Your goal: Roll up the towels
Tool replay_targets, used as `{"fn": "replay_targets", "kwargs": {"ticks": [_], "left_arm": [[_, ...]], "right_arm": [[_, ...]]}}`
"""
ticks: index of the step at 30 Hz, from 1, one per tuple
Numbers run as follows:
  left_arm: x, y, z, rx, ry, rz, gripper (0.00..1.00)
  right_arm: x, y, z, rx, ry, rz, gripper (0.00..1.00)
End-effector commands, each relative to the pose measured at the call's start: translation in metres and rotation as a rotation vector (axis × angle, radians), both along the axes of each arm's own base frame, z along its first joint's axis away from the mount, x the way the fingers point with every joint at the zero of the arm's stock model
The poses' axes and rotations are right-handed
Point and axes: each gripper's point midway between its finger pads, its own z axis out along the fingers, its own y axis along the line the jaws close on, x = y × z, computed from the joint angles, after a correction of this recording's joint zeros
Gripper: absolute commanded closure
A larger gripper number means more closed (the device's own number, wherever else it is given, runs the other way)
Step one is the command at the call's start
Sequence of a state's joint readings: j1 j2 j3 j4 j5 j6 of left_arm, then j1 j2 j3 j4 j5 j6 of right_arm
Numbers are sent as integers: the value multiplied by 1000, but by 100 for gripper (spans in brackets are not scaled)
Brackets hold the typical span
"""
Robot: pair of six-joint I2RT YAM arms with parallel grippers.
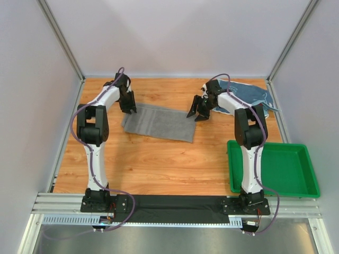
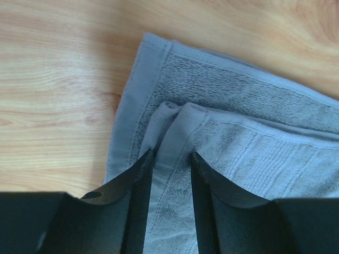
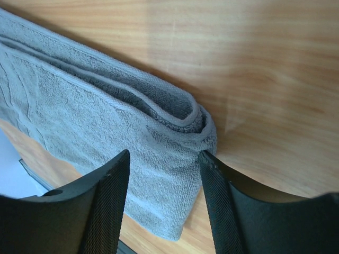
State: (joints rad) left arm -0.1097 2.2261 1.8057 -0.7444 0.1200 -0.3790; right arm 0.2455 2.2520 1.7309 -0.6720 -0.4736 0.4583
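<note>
Your left gripper (image 2: 170, 156) is pinching an edge of the grey cloth towel (image 1: 159, 123) on the wooden surface (image 1: 159, 164); your right gripper (image 3: 163, 159) is straddling its folded end, grip unclear. A light blue towel (image 1: 254, 95), white markings unreadable, and a green plastic tray (image 1: 310, 182) are sitting rightward.

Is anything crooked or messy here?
Yes. The grey towel lies slanted, and its top layer is bunched into a ridge between the fingers of the left hand. The blue towel sits rumpled in the far right corner.
</note>
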Motion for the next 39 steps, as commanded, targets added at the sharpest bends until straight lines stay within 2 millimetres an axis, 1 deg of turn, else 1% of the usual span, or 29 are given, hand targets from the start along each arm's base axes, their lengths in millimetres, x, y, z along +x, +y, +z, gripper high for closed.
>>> {"fn": "replay_targets", "kwargs": {"ticks": [1, 2, 3, 4, 5, 6, 7, 8, 9, 10, 11, 12, 13, 14, 16, 17, 18, 20, 21, 22, 23, 24, 26, 28, 30, 33, 34, 35, 39], "left_arm": [[-22, 9, -17, 39, 81, 12, 59], [-30, 11, -20, 45, 104, 37, 60], [-33, 11, -13, 39, 87, 59, 61], [-57, 14, -28, 44, 142, 80, 62], [-57, 12, -15, 20, 92, 115, 62], [-66, 10, -15, 5, 94, 126, 62], [-91, 10, -28, -4, 146, 134, 62], [-96, 10, -17, -19, 120, 156, 62], [-116, 10, -25, -14, 157, 160, 62], [-122, 12, -22, -10, 152, 168, 62], [-126, 12, -11, -16, 134, 173, 62], [-135, 13, -9, -10, 141, 167, 62], [-137, 16, -3, 12, 131, 171, 62], [-141, 19, 9, 27, 119, 173, 62], [-139, 24, 23, 50, 83, 165, 62], [-138, 26, 32, 59, 57, 164, 62], [-134, 27, 39, 64, 37, 160, 61], [-130, 27, 41, 67, 38, 151, 61], [-124, 27, 46, 66, 27, 150, 62], [-121, 26, 46, 66, 27, 145, 62], [-119, 23, 42, 58, 36, 139, 63], [-116, 19, 44, 47, 27, 128, 63], [-110, 9, 49, 19, -5, 107, 63], [-105, -6, 54, 0, -39, 68, 63], [-103, -19, 55, -6, -48, 34, 63], [-99, -23, 48, 4, -24, 25, 62], [-98, -24, 45, 5, -21, 25, 62], [-97, -23, 39, 9, -7, 26, 63], [-89, -22, 33, 29, -11, 18, 63]], "right_arm": [[-39, -27, -46, -128, 134, -33, 43], [-49, -29, -54, -136, 158, -26, 43], [-50, -30, -53, -138, 149, -25, 43], [-53, -32, -54, -143, 151, -21, 43], [-60, -35, -58, -157, 162, -14, 43], [-62, -36, -56, -163, 159, -11, 43], [-63, -40, -53, -183, 149, -13, 43], [-68, -43, -53, -196, 155, -10, 43], [-68, -47, -51, -211, 148, -15, 43], [-66, -47, -44, -212, 129, -14, 42], [-66, -48, -42, -218, 122, -14, 41], [-65, -50, -39, -232, 113, -15, 41], [-63, -51, -35, -236, 107, -16, 40], [-61, -52, -29, -238, 96, -17, 40], [-60, -53, -20, -247, 81, -19, 39], [-58, -53, -10, -242, 63, -23, 38], [-58, -53, -6, -241, 56, -27, 38], [-59, -51, 6, -235, 38, -25, 37], [-60, -50, 9, -233, 33, -21, 37], [-61, -49, 12, -233, 30, -19, 37], [-63, -49, 14, -234, 30, -16, 37], [-64, -48, 19, -233, 21, -14, 37], [-68, -49, 20, -235, 21, -8, 37], [-70, -47, 23, -238, 14, -2, 37], [-72, -46, 23, -244, 15, 3, 37], [-73, -49, 23, -256, 17, 8, 37], [-73, -49, 24, -258, 16, 10, 37], [-74, -50, 24, -261, 16, 14, 37], [-77, -50, 25, -259, 17, 18, 36]]}}
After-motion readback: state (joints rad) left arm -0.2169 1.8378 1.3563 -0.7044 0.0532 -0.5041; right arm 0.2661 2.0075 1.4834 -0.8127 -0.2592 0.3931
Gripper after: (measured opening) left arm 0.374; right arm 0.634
